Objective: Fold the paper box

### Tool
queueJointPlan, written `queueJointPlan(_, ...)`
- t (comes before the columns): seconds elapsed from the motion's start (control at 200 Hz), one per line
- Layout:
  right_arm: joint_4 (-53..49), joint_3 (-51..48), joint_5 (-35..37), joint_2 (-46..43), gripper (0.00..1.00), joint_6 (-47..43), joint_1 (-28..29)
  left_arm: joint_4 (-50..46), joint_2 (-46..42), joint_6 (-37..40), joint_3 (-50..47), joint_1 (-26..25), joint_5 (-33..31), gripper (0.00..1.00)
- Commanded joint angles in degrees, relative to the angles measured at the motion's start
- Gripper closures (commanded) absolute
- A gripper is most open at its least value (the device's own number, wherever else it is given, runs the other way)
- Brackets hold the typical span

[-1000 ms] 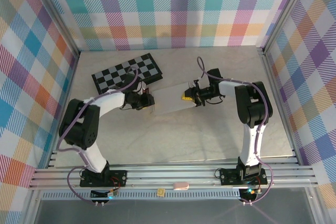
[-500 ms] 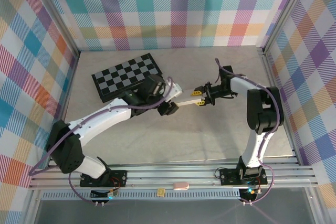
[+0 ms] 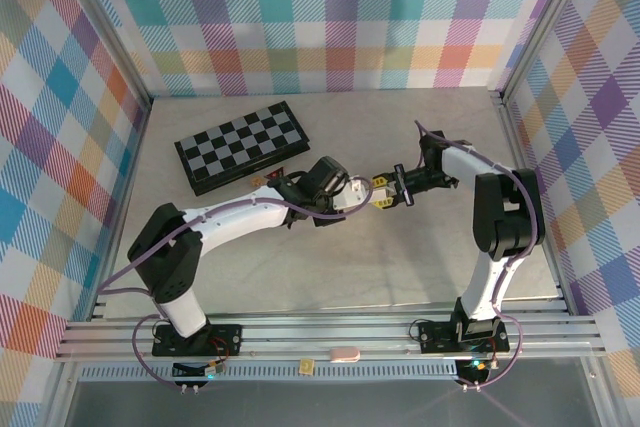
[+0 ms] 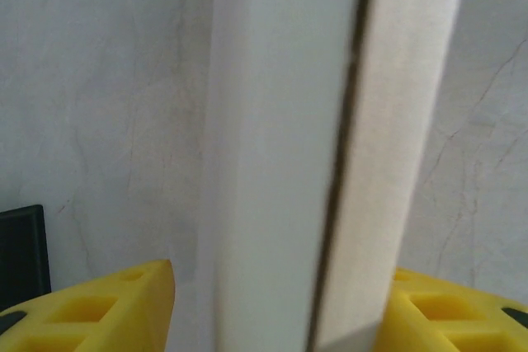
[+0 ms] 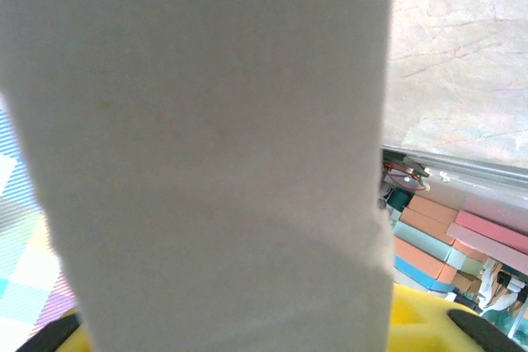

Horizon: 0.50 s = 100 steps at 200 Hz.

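Observation:
The paper box (image 3: 358, 193) is a narrow white cardboard piece held off the table between both arms at mid-table. In the left wrist view the paper box (image 4: 289, 162) stands edge-on, with a dark seam between two panels. My left gripper (image 3: 344, 197) (image 4: 280, 319) straddles it, open. Its right yellow finger (image 4: 445, 311) touches the card, and the left finger (image 4: 124, 302) stands a little clear of it. My right gripper (image 3: 384, 193) (image 5: 247, 335) is shut on the box's other end, and the paper box (image 5: 206, 162) hides most of its fingers.
A black-and-grey checkered board (image 3: 240, 147) lies flat at the back left, close behind the left arm's forearm. The marble tabletop (image 3: 300, 267) stretches toward the near rail. Metal frame posts and plaid walls close in the sides.
The box was lying flat and now hangs edge-on between the grippers. My left arm swung right to the box's middle and its jaws widened. The right gripper shifted slightly right, still gripping.

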Motion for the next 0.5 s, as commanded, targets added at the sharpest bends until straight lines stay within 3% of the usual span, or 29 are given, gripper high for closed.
queueJointPlan(0.0,-2.7,-1.3,-0.2,-1.9,0.65,1.8,0.3,1.5,1.1,1.8,2.3,-0.8,-0.3,0.45)
queueJointPlan(0.25,-1.3,-1.6,0.6,-1.6,0.58,3.4,0.3,-4.7,1.1,1.5,5.0,-0.8,2.5,0.66)
queueJointPlan(0.495,-4.6,3.4,5.8,-2.6,0.41,0.2,-0.3,-12.9,0.3,1.5,6.5,-0.8,5.5,0.68)
